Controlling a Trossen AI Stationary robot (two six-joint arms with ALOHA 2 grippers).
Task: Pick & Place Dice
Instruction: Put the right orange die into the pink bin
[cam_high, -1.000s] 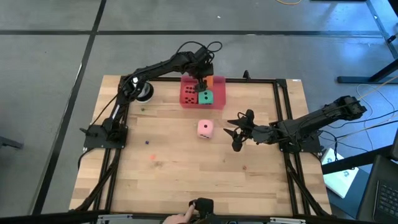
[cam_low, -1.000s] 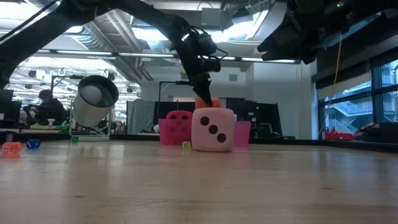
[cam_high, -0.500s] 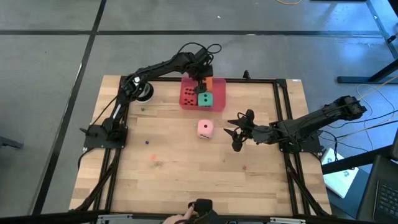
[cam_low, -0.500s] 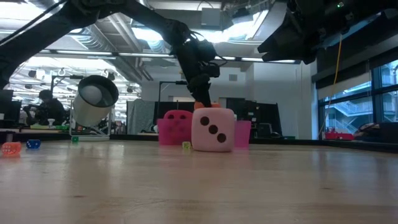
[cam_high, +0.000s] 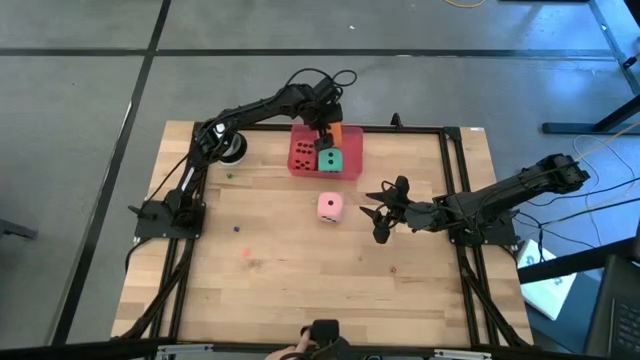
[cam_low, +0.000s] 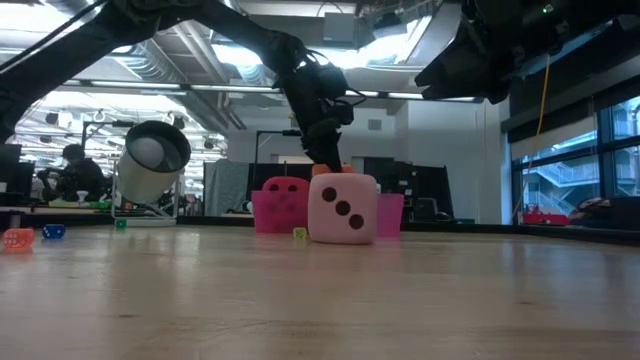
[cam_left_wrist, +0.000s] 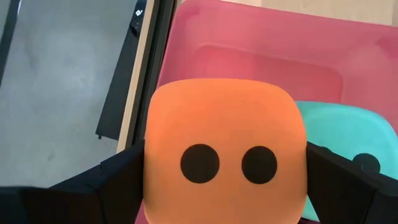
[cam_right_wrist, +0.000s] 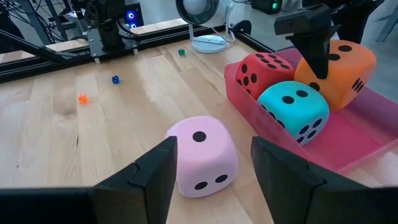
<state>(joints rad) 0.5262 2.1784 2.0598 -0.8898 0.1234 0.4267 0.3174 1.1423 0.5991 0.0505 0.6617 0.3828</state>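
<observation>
My left gripper (cam_high: 325, 131) reaches over the pink tray (cam_high: 346, 170) at the table's far side, shut on the orange die (cam_left_wrist: 224, 155). That die sits low in the tray's far part, behind the green die (cam_right_wrist: 293, 109) and beside the red die (cam_right_wrist: 264, 70), which both lie in the tray. The light pink die (cam_high: 330, 207) rests on the wood near the table's middle. My right gripper (cam_high: 374, 212) hovers open just to its right, pointing at it, with nothing between its fingers. My left gripper pinches the orange die's two opposite side faces (cam_left_wrist: 155, 186) between its wide-set fingers (cam_left_wrist: 115, 177). It comes slanting down from above. The two-pip face is turned toward the wrist. The green die hides the orange die's underside, so I cannot tell whether it rests on the tray floor.
A white round device (cam_high: 232, 148) stands at the far left. Tiny coloured cubes (cam_right_wrist: 82, 98) lie scattered on the left half of the wood. Black frame rails (cam_high: 455, 180) run along the table's edges. A person's hand (cam_high: 292, 350) shows at the near edge.
My left gripper has sunk a little toward the tray with the orange die and rolled slightly about its wrist. In the low view less of the die now shows above the pink die.
</observation>
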